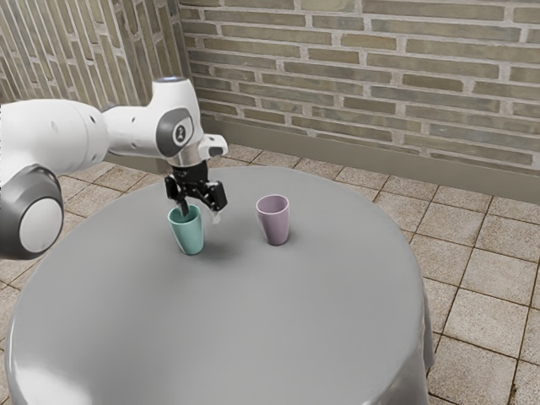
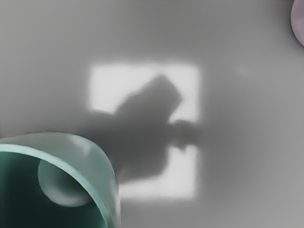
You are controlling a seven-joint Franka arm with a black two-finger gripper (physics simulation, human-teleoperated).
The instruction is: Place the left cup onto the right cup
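Note:
The teal cup (image 1: 187, 232) stands upright on the round grey table (image 1: 253, 337), toward the exterior view's left. The purple cup (image 1: 273, 219) stands upright to its right, apart from it. My black gripper (image 1: 198, 209) hangs over the teal cup's rim, open. One finger (image 1: 180, 206) is over the cup's mouth; the other (image 1: 217, 213) is outside its right wall. In the wrist view the teal cup (image 2: 57, 185) lies just under my hand, with its inside visible. A sliver of the purple cup (image 2: 299, 23) shows at the edge.
A bright square patch of light with my hand's shadow (image 2: 147, 133) lies on the table beside the teal cup. A brick wall (image 1: 363, 76) and tiled floor (image 1: 472, 253) surround the table.

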